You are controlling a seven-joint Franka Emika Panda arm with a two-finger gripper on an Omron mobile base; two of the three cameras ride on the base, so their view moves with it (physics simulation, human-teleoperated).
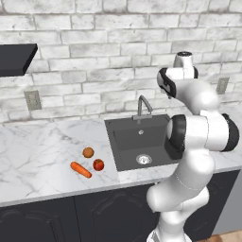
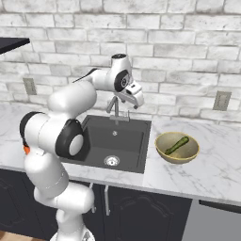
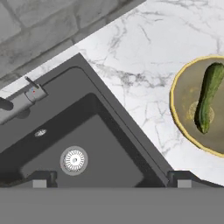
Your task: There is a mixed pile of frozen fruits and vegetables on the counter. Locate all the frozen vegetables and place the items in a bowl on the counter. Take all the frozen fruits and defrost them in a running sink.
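- Hand (image 2: 137,104) raised above the rear of the sink (image 2: 123,141), near the faucet (image 2: 114,107); jaws spread fully wide, nothing held.
- Green cucumber-like stick (image 2: 177,144) lying inside the bowl (image 2: 165,153), at roughly 3 o'clock of the basin on the tabletop (image 2: 212,164); vegetable half of the job judged half complete.
- Carrot (image 1: 81,169), dull orange fruit (image 1: 88,152) and red fruit (image 1: 99,164) grouped close together on the tabletop at about 9 o'clock of the sink, well apart from the hand and on the far side of the basin from the bowl.
- Risk: mis-sorting. Carrot and orange fruit alike in colour; a grasp on the wrong one sends a fruit to the bowl or the carrot to the drain (image 3: 74,160).
- Risk: round fruits prone to rolling; a nudge from a descending finger beside the carrot likely to send the red one, lying just beside the carrot tip, toward the tabletop's front edge.
- Risk: carrot tapered; a pinch near the thin end likely to slip during the long carry over the open basin, with a drop into the sink.
- Risk: faucet close under the wrist; a careless swing toward 9 o'clock liable to clip the spout.
- No water seen running; defrost step not yet served.
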